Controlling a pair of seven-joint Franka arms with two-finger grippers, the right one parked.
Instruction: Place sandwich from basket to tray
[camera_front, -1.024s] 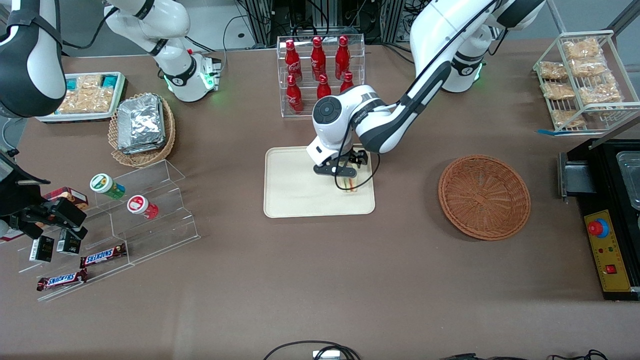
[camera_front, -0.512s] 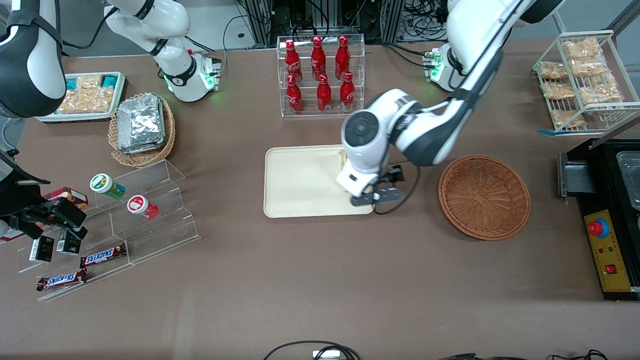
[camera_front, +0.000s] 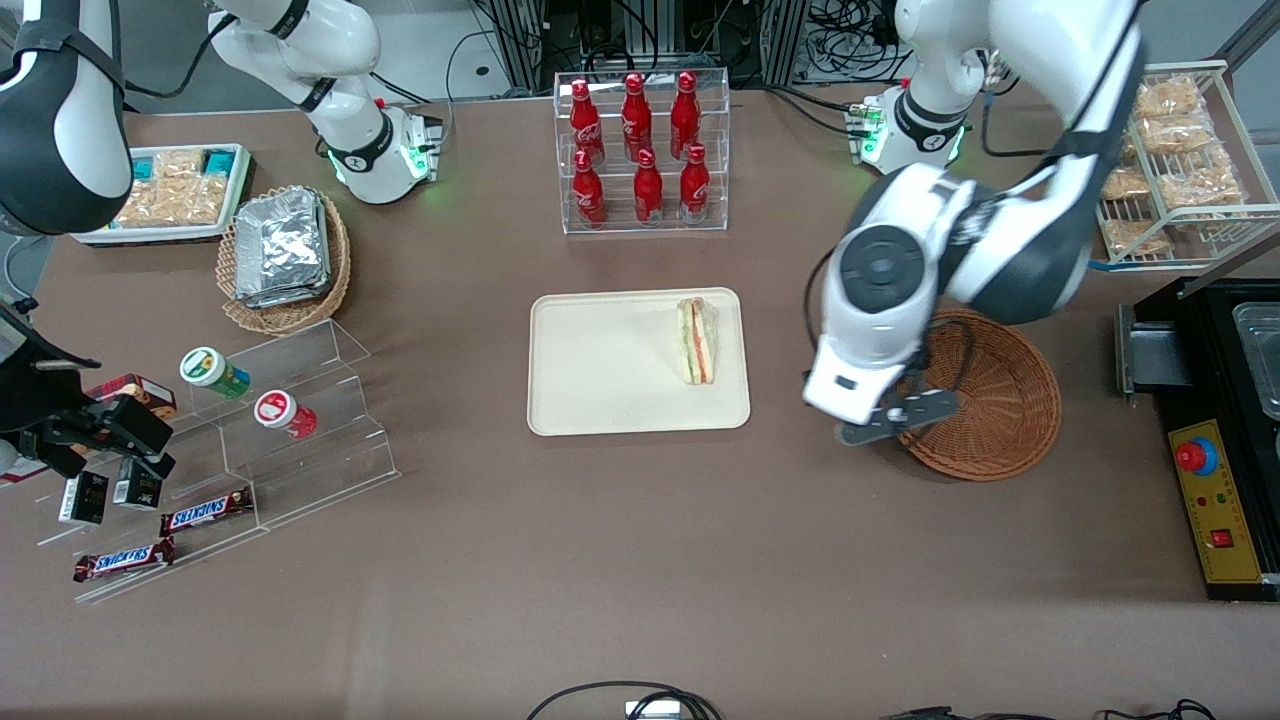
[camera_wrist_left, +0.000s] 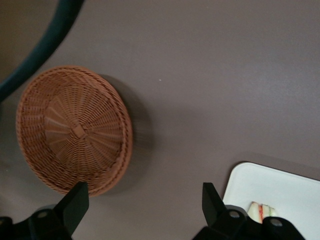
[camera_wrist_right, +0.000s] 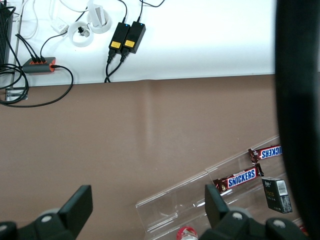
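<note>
The brown worktop carries the cream tray and, toward the working arm's end, the empty reddish wicker basket. The hand hangs above the worktop between them, near the basket's rim — fingers spread wide, gripping nothing. The sandwich lies on the tray — along the edge nearest the basket.

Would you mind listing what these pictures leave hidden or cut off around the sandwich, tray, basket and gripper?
- Basket: in the front view the left arm covers part of its rim nearest the tray.
- Sandwich: in the left wrist view only a tip shows; a finger and the picture's edge cut off the rest.
- Tray: only one corner is in that view.
- Gripper: open, holding nothing; its fingertips are hidden under the wrist in the front view.
</note>
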